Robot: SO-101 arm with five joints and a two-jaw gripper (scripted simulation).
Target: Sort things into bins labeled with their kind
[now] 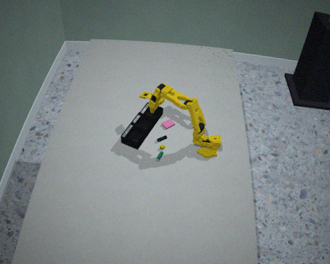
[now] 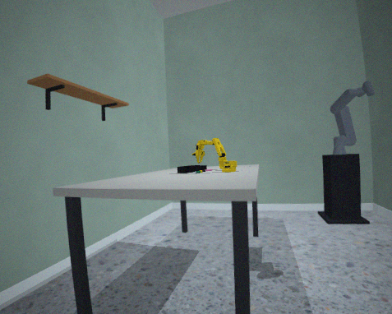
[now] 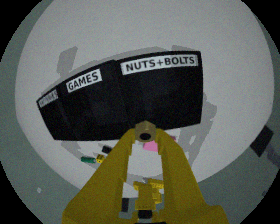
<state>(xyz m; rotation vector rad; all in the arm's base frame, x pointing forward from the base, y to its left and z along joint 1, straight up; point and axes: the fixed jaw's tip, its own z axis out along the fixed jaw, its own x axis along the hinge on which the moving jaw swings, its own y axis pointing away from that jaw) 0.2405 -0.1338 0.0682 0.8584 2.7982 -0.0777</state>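
Observation:
My gripper (image 1: 152,110) (image 2: 199,161) (image 3: 145,136) is shut on a brownish six-sided nut (image 3: 145,131) with a dark hole. It is above the near side of the bin labelled NUTS+BOLTS (image 3: 163,95), at the far end of the black bin row. The GAMES bin (image 3: 93,112) is in the middle and the BATTERIES bin (image 3: 50,121) at the other end. On the table lie a flat pink block (image 1: 168,124) (image 3: 150,146), a small black piece (image 1: 162,138) (image 3: 107,149), a small yellow piece (image 1: 162,147) (image 3: 100,158) and a green cylinder (image 1: 159,156) (image 3: 88,160). The bins' insides are too dark to read.
The bins stand side by side on the pale table (image 1: 138,214) (image 2: 159,192). The loose things lie between the bins and the arm's yellow base (image 1: 207,145) (image 2: 228,166). A wall shelf (image 2: 81,92) and a black pedestal (image 1: 314,62) (image 2: 342,187) stand away from the table.

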